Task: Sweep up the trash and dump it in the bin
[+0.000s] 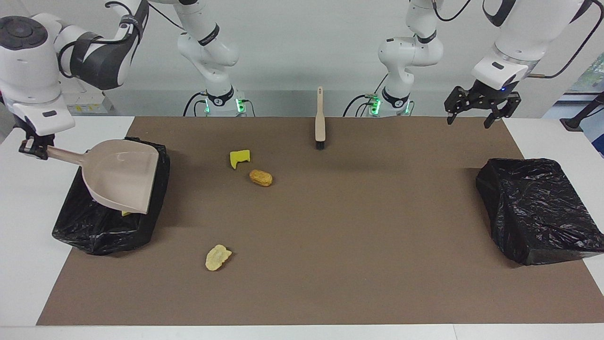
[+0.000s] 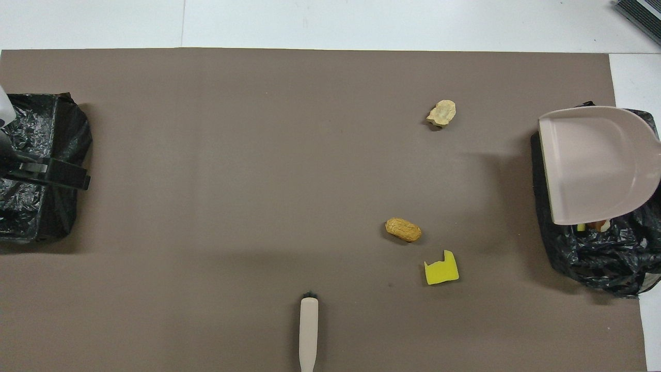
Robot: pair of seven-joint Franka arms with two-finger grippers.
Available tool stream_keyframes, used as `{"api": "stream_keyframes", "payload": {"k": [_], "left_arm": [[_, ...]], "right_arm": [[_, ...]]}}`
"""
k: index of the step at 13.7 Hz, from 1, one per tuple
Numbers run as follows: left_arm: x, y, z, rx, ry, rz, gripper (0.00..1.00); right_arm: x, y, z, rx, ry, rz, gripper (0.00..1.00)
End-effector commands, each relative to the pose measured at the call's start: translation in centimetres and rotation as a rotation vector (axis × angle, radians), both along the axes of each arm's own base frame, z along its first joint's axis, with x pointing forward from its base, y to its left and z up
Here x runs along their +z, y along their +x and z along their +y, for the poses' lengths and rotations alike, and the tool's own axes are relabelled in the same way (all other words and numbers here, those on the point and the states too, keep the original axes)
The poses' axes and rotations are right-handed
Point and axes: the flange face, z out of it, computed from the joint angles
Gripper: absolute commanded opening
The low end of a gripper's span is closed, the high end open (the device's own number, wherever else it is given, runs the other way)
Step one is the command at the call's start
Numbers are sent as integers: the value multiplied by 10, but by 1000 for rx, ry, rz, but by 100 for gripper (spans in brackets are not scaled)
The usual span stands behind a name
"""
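Yellow trash [image 1: 240,158] on the mat, well apart from right claw [image 1: 34,145], apparently.

White table [image 1: 19,264] with brown mat [image 1: 358,236]: two black bins [image 1: 538,212], brush [image 1: 320,123], three trash scraps [image 1: 261,177].

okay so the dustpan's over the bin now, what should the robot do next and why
Probably bring the beige plastic dustpan, held by the right gripper, down to the brown mat beside the three loose scraps: it looks emptied over the black-lined bin, while a bright yellow sponge chunk, a golden-brown bread-like piece and a pale crumbly lump remain. The open left gripper waits.
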Motion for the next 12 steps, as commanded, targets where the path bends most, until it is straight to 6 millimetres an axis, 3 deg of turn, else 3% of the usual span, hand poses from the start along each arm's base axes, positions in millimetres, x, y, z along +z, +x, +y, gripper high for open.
{"api": "stream_keyframes", "payload": {"k": [1,4,7,12], "left_arm": [[3,-1,6,-9,23,28,100],[-4,-14,9,-6,26,50,100],[-4,-14,12,8,26,53,100],[-3,-12,19,22,25,47,100]], "right_arm": [[-17,-16,70,-89,72,-15,0],[-43,-22,136,-274,161,-3,0],[-71,-29,199,-483,225,-21,0],[-95,-42,319,-893,252,-136,0]]}}
